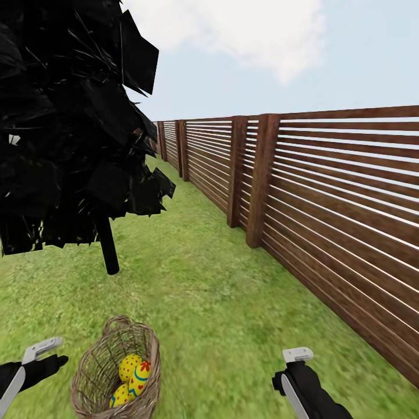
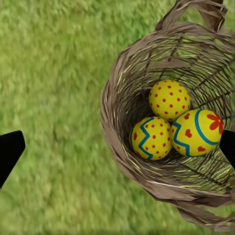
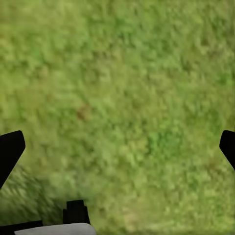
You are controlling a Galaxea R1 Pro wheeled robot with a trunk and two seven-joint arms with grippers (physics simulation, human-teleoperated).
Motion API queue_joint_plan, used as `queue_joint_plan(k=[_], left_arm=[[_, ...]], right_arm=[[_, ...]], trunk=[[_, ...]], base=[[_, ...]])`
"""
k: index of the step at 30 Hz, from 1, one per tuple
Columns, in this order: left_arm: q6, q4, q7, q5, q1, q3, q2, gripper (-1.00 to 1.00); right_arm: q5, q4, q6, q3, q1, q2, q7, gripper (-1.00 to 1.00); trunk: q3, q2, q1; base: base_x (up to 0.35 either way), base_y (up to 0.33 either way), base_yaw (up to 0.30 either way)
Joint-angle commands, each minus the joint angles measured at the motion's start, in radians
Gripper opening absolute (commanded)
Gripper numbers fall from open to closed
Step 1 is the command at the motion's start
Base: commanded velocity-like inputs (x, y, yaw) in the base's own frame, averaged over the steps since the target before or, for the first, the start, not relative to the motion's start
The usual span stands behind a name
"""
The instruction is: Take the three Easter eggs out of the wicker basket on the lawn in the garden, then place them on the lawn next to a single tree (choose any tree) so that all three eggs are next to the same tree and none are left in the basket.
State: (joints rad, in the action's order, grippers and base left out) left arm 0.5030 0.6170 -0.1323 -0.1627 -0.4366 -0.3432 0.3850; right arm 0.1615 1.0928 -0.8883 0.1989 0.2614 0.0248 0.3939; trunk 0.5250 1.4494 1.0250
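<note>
three Easter eggs [image 2: 169,100], one wicker basket [image 2: 128,63], one dark tree [image 1: 70,116]

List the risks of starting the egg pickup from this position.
The three yellow painted eggs sit packed together, touching, deep in the brown wicker basket, so fingers may nudge neighbours or snag the weave. The left tool, open, hangs beside the rim, not over the eggs. The near tree is dark, but any tree will do.

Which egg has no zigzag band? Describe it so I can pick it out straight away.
Start at the wicker basket on the lawn, in the left wrist view. Three eggs lie inside, touching; take the one nearest the loop handle. This egg is plain yellow with red dots only, no blue band.
</note>
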Motion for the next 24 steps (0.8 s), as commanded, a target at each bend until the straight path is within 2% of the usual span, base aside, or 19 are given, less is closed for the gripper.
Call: queue_joint_plan(k=[1,13,24], left_arm=[[0.007,0.001,-0.003,-0.005,-0.001,-0.003,-0.001,1.00],[-0.031,0.002,-0.003,-0.005,0.000,0.002,-0.009,1.00],[-0.035,0.001,-0.003,-0.003,0.000,-0.003,-0.018,1.00]], right_arm=[[0.010,0.001,-0.003,0.004,0.001,0.001,0.010,1.00],[0.011,0.001,-0.003,0.004,0.001,0.001,0.008,1.00],[0.012,0.001,-0.003,0.004,0.001,0.001,0.008,1.00]], trunk=[[0.001,0.001,0.000],[0.001,0.001,0.000],[0.001,0.001,0.000]], base=[[0.000,0.000,0.000],[0.000,0.000,0.000],[0.000,0.000,0.000]])
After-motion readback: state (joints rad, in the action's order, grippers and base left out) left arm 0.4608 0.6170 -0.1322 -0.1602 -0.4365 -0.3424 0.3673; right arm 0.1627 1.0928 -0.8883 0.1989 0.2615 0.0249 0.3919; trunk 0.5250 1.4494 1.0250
